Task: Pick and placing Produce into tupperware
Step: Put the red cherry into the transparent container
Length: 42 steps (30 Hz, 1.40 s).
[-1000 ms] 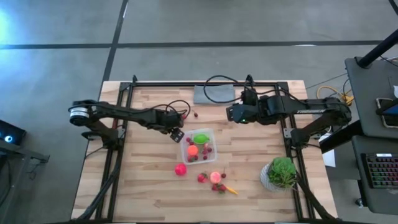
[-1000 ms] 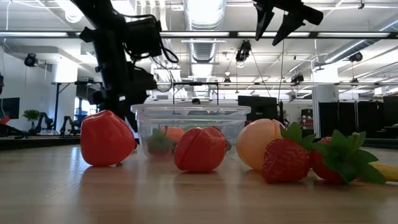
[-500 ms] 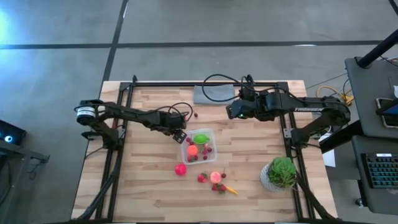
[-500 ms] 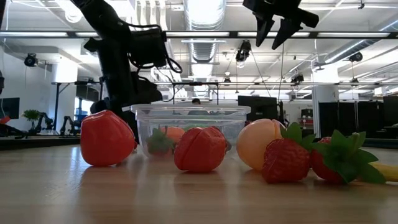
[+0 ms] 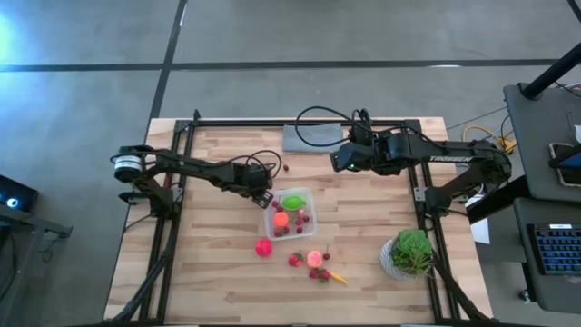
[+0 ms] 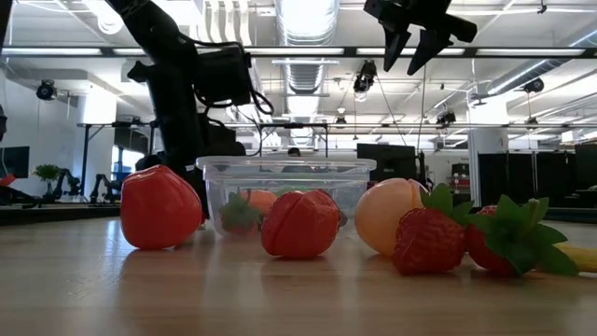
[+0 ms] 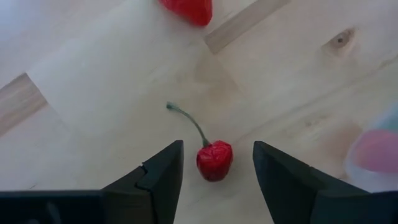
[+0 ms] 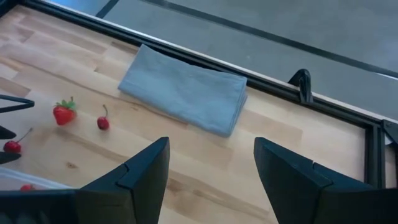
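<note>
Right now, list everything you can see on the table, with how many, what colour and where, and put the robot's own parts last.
tupperware: one, clear, table centre, holding a green ball, an orange ball and small red berries.
pink ball: one, on the wood near the box.
peach ball: one, among red strawberries.
cherry: one, red, between the left gripper's open fingers.
cloth: one, grey, far edge.
potted plant: one, green, right side.
right gripper: open, raised near the cloth.

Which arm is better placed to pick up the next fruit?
The left: its open pincer straddles a cherry beside the tupperware. The right pincer hangs high near the grey cloth.
</note>
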Available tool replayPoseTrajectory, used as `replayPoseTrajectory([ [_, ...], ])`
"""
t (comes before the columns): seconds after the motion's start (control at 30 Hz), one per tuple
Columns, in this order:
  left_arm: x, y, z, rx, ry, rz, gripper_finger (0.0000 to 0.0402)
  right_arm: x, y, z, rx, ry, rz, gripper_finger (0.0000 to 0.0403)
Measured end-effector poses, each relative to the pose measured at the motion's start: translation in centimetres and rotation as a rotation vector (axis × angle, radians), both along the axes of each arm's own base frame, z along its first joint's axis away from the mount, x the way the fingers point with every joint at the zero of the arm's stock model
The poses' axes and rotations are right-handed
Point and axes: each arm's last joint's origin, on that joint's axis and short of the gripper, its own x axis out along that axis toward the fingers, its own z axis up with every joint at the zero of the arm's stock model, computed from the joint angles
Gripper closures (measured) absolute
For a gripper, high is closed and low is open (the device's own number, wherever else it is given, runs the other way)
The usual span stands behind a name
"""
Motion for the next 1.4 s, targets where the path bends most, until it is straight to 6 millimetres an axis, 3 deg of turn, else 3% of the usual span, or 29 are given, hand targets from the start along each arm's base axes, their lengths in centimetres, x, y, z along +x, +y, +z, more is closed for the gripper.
replayPoseTrajectory([
  [0.53, 0.08, 0.0, -0.51, -0.007, 0.019, -0.008, 0.0226, 0.01, 0.0, 0.0, 0.006, -0.013, -0.013, 0.0177],
  [0.87, 0.21, 0.02, -0.49, 0.0, 0.011, -0.03, 0.028, 0.02, 0.0, 0.01, 0.006, -0.015, -0.013, 0.0177],
  [1.4, 0.18, -0.08, -0.54, -0.028, 0.014, -0.041, 0.0322, 0.02, 0.0, 0.02, 0.005, -0.015, -0.013, 0.0177],
])
